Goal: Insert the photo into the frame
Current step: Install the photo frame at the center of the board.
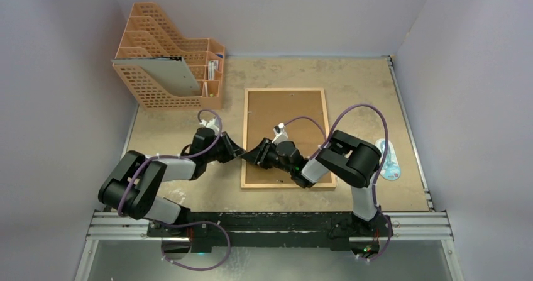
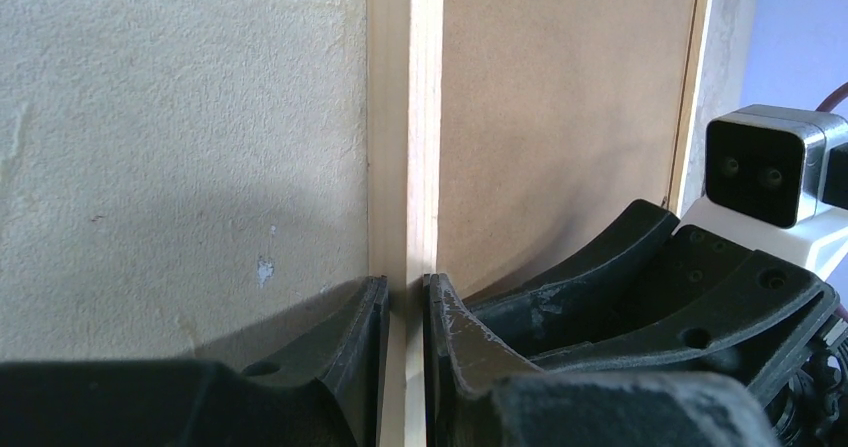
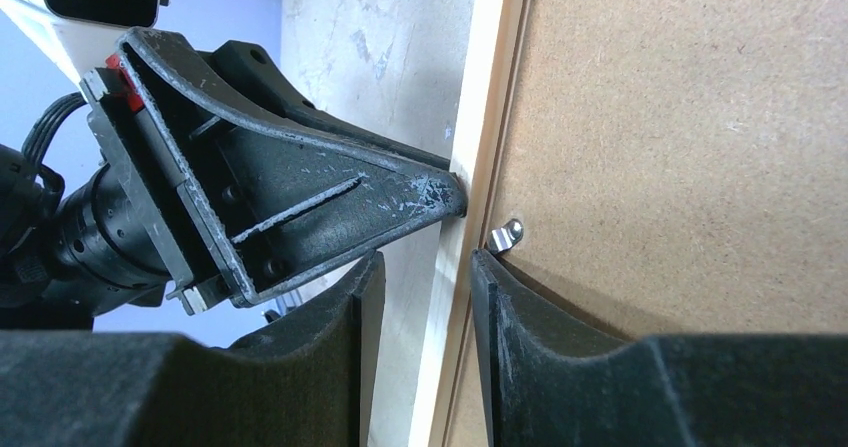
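Observation:
The frame (image 1: 284,92) lies face down on the table, its brown hardboard backing (image 1: 286,114) up. The photo is not in view. My left gripper (image 1: 241,154) comes from the left and is shut on the frame's left rail (image 2: 405,117), one finger on each side (image 2: 407,292). My right gripper (image 1: 253,158) reaches over the backing to the same rail (image 3: 485,87), just beside the left one. Its fingers straddle the rail closely (image 3: 425,267), the inner finger by a small metal turn clip (image 3: 507,235).
An orange file rack (image 1: 170,67) holding a grey folder stands at the back left. A blue and white packet (image 1: 388,158) lies at the right of the table. Walls close in the table on three sides.

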Robot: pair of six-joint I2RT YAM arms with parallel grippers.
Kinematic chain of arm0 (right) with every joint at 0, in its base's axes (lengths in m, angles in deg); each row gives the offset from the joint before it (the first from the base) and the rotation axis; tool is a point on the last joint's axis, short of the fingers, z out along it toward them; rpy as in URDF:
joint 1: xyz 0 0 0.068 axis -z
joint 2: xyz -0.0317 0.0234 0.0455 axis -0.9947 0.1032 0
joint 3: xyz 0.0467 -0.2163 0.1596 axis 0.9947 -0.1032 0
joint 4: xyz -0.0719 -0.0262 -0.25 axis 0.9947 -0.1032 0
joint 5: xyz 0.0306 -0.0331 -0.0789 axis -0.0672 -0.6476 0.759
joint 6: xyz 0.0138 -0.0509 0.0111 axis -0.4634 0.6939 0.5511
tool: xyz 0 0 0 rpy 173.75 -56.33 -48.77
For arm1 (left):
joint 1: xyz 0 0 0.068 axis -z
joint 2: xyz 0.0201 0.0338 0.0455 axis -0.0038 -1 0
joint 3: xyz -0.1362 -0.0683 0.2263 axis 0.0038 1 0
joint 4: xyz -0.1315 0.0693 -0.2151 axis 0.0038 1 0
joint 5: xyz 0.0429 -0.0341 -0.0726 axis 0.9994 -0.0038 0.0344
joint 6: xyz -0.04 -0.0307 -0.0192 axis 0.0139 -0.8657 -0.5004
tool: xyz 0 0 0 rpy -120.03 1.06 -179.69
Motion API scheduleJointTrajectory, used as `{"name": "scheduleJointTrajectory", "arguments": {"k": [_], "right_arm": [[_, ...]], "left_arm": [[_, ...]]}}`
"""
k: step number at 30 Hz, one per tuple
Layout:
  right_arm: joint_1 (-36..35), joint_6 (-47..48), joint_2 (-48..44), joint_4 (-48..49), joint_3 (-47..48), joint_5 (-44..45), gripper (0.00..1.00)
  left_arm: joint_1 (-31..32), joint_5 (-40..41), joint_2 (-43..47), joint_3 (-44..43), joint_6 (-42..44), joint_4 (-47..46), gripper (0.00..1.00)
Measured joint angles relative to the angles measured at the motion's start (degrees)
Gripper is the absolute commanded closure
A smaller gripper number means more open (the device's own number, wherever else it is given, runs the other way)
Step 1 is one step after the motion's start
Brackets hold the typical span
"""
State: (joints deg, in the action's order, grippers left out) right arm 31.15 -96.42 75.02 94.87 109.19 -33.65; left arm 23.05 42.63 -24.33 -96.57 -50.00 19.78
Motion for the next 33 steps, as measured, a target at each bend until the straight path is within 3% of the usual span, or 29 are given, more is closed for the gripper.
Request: {"name": "scheduleJointTrajectory", "arguments": {"k": [5,9,12,21,24,30,33], "right_arm": [[-0.33,1.62,-1.03,0.33,-1.09,2.14,0.59],[-0.35,2.49,-6.88,-1.03,-4.44,4.24,0.59],[-0.35,2.25,-9.75,-0.85,-5.73,5.18,0.61],[-0.33,-0.46,-8.44,-5.44,-5.68,5.27,0.68],[-0.33,-0.74,-7.45,-7.23,-4.81,5.25,0.68],[-0.33,-1.14,-5.16,-7.82,-2.12,5.18,0.69],[-0.33,-1.22,-4.50,-8.44,-0.94,5.27,0.70]], "left_arm": [[-0.02,0.20,0.28,-0.22,-0.13,0.79,1.00],[0.00,0.20,1.27,-0.79,0.92,2.93,0.77],[0.04,0.15,1.40,-1.36,1.46,4.42,0.67],[0.37,0.02,-1.46,-3.63,2.19,3.69,0.60],[0.37,0.15,-3.34,-4.70,2.21,2.16,0.65],[0.11,0.59,-5.97,-6.23,2.69,0.85,0.92],[0.11,0.59,-6.27,-6.51,3.17,0.72,1.00]]}}
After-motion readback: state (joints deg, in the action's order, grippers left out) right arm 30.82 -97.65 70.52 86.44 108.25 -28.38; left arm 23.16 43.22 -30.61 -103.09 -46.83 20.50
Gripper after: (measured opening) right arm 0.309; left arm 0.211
